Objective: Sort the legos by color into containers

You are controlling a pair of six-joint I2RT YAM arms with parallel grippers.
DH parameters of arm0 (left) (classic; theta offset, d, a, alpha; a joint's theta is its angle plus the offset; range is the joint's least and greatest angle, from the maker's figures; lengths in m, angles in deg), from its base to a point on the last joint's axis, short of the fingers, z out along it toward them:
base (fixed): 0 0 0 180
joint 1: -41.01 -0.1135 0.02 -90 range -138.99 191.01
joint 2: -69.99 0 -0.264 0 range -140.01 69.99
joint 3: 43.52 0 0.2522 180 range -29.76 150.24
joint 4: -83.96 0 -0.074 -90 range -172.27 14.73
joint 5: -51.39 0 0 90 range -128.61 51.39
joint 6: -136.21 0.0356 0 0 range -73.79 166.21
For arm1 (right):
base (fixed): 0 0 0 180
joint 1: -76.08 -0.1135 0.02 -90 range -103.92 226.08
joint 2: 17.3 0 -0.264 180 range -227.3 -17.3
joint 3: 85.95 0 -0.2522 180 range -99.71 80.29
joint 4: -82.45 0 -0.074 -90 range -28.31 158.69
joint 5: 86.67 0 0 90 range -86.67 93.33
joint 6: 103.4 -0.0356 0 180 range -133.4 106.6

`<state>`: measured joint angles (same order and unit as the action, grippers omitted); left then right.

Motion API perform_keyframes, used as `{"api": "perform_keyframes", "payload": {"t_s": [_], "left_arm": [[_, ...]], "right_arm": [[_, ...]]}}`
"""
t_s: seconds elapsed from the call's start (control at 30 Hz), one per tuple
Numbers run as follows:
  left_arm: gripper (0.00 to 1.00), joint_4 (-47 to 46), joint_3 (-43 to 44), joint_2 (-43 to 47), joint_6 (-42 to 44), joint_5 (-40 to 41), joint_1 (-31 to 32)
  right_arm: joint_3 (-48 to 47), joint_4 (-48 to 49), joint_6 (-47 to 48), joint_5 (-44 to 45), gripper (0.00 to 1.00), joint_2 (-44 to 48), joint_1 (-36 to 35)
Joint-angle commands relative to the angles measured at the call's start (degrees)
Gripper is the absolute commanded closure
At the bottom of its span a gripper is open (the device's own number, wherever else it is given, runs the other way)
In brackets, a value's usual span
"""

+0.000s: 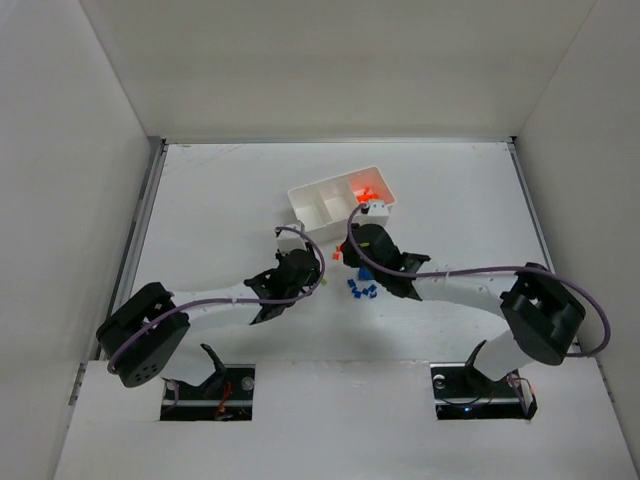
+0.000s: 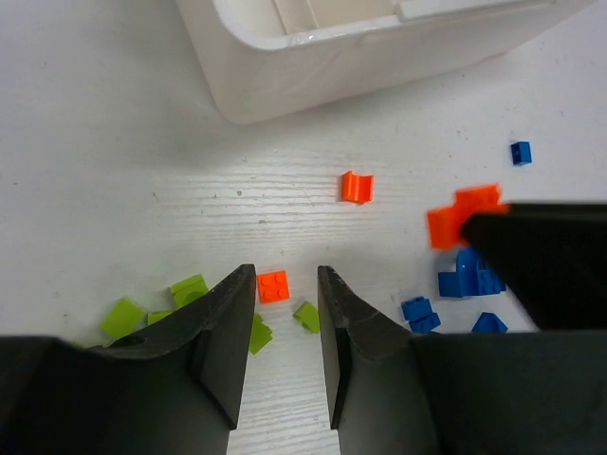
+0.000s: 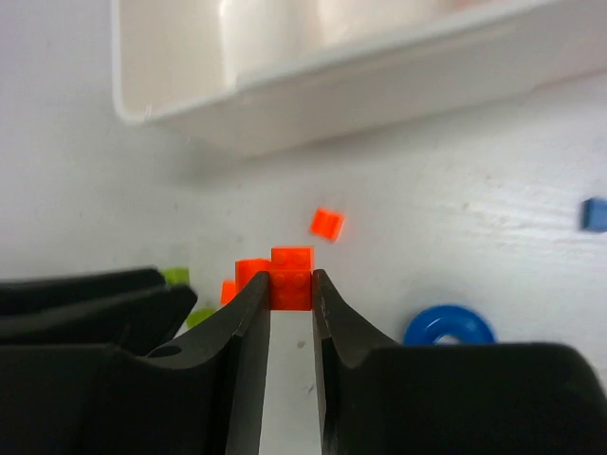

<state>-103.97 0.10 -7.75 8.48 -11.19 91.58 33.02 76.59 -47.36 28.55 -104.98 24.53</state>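
My right gripper is shut on an orange lego, a small cluster of bricks, just above the table. From the left wrist view the same orange lego shows at the dark right finger. My left gripper is open with nothing between its fingers. A small orange brick lies just ahead of its tips, with yellow-green bricks around them. Blue bricks lie to the right. The white tray stands beyond both grippers, with orange bricks in its right compartment.
A curved orange piece lies between the grippers and the tray wall. A blue ring rests right of my right gripper, and a lone blue brick lies farther right. White walls enclose the table.
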Motion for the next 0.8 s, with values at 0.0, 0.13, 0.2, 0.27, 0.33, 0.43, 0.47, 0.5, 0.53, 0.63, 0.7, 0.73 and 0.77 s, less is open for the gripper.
{"api": "perform_keyframes", "payload": {"t_s": [0.0, 0.13, 0.2, 0.27, 0.33, 0.43, 0.47, 0.5, 0.53, 0.63, 0.7, 0.73, 0.77], "left_arm": [[0.7, -1.78, 3.53, -1.8, 1.09, 0.09, 0.89], [0.7, -1.6, 5.29, -5.31, 2.66, 1.32, 1.6], [0.71, -1.51, 6.51, -7.6, 2.93, 1.67, 1.33], [0.71, -1.6, 8.27, -9.88, 3.63, 1.5, 1.24], [0.71, -1.86, 10.03, -11.99, 4.86, 1.5, 1.33], [0.7, -1.77, 13.01, -15.33, 6.18, 1.58, 1.59], [0.69, -1.43, 13.89, -16.21, 6.44, 1.67, 1.68], [0.68, -1.42, 14.51, -16.92, 6.79, 1.67, 1.77], [0.67, -1.51, 14.95, -17.53, 7.15, 1.76, 1.77], [0.62, -1.07, 16.53, -19.73, 7.5, 1.67, 1.68], [0.6, -0.28, 17.5, -20.7, 7.85, 1.76, 1.77], [0.6, -0.02, 17.85, -21.14, 8.03, 1.85, 1.77], [0.6, 0.07, 18.12, -21.49, 8.12, 2.02, 1.77]], "right_arm": [[-3.88, 0.8, 3.71, 0.72, 0.75, 3.21, 5.35], [-9.15, 0.97, 7.23, -0.95, 0.75, 1.73, 12.38], [-12.4, 0.36, 8.55, -1.57, 0.75, -0.81, 15.28], [-14.86, 0.62, 9.43, -2.27, 0.75, -3.01, 17.05], [-17.5, 0.71, 10.22, -2.71, 0.74, -5.56, 18.54], [-20.93, 0.36, 11.63, -2.18, 0.74, -8.73, 19.86], [-21.98, 0.36, 11.98, -2.27, 0.73, -9.78, 20.21], [-22.78, 0.36, 12.24, -2.27, 0.72, -10.57, 20.48], [-23.57, 0.36, 12.59, -2.36, 0.71, -11.37, 20.74], [-24.8, 0.1, 13.82, -2.01, 0.66, -12.95, 21.18], [-25.15, 0.1, 14.09, -1.75, 0.6, -13.48, 21.27], [-25.33, 0.1, 14.18, -1.57, 0.59, -13.74, 21.36], [-25.33, 0.1, 14.35, -1.57, 0.59, -13.75, 21.36]]}}
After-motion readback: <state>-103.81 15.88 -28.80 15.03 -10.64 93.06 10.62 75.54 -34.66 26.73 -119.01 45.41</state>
